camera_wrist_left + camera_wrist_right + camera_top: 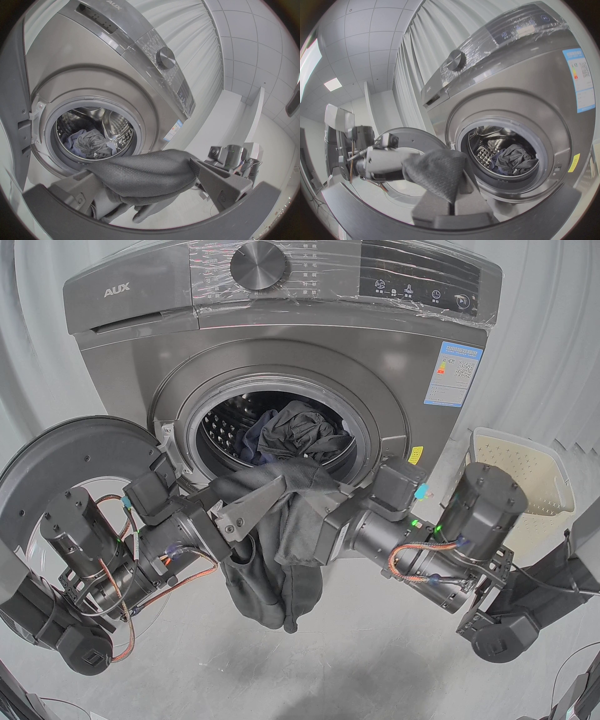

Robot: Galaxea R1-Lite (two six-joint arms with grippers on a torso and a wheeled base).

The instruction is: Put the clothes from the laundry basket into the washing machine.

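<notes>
A dark grey garment (pixel 281 540) hangs between my two grippers just in front of the washing machine's (pixel 375 352) round opening, its lower part dangling toward the floor. My right gripper (pixel 452 200) is shut on one edge of this garment (pixel 437 172). My left gripper (pixel 147 187) is open, its fingers (pixel 218 184) wide apart, and the cloth (pixel 147 170) is draped across them. In the head view the left gripper (pixel 250 512) sits under the cloth's left side. Dark clothes (pixel 300 430) lie inside the drum (pixel 90 143).
The washer door (pixel 69 452) stands swung open at the left, close behind my left arm. A cream laundry basket (pixel 531 477) stands on the floor to the right of the machine. Grey floor lies below the hanging cloth.
</notes>
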